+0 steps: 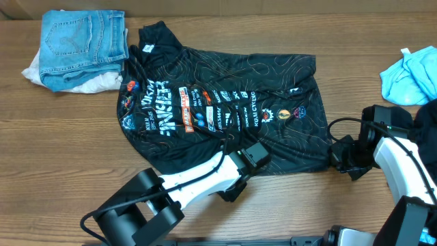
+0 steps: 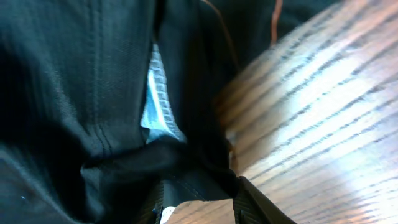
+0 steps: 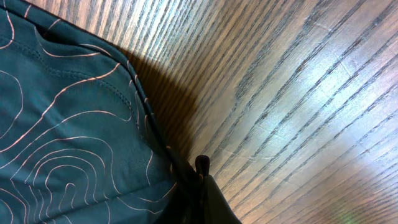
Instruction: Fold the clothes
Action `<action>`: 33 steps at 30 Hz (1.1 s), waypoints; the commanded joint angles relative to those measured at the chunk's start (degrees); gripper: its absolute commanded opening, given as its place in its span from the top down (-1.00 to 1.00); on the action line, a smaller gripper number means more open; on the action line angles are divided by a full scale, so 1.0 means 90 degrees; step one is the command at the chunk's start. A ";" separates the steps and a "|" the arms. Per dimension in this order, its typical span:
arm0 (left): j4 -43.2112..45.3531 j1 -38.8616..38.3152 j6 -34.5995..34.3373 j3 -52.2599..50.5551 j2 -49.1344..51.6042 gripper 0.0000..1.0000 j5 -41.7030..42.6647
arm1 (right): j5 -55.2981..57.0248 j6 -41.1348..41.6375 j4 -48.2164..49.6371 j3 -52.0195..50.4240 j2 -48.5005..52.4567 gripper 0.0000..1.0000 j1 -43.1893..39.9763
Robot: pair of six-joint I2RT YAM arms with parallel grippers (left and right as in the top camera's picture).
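Looking down on the jersey, spread open across the counter: collar toward the far left, hem toward the right, long axis running left to right. Parked at the near long edge, about midway along, the left gripper, nosed right into the cloth. Up close in the left wrist view, only bunched black fabric and a pale tag between the jaws. Cannot tell whether clamped on that fold or merely straddling it.

Over at the near right corner of the hem, the right gripper, jaws fully closed and pinching the hem's edge. Contour-lined cloth fanning off to one side, bare wood on the other.

So, both grippers on the same near edge, left nearer the middle, right at the corner, with the whole body of the garment lying away from them toward the far side. Judging from that, probably lifting the near edge up and over, across the long axis. Worth checking the left grip first.

Off at the far left, folded jeans; at the far right, a light blue cloth, both well apart from the jaws.
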 commanded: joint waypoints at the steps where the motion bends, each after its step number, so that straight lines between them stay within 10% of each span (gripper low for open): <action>1: 0.0056 0.0085 0.0223 -0.0024 0.0117 0.20 -0.0027 | -0.0061 -0.0051 0.0029 0.0131 -0.0138 0.92 -0.0019; 8: 0.0146 0.0095 0.0221 -0.0041 0.0308 0.35 0.0051 | -0.0061 -0.0051 0.0027 0.0131 -0.0136 0.92 -0.0019; 15: 0.0114 0.0097 0.0158 -0.0039 0.0345 0.92 0.0158 | -0.0061 -0.0049 0.0027 0.0131 -0.0136 0.92 -0.0019; 33: -0.1843 0.0102 -0.1355 0.0595 -0.2203 0.92 0.0126 | -0.0058 0.0073 -0.0175 0.0141 -0.0194 0.92 -0.0544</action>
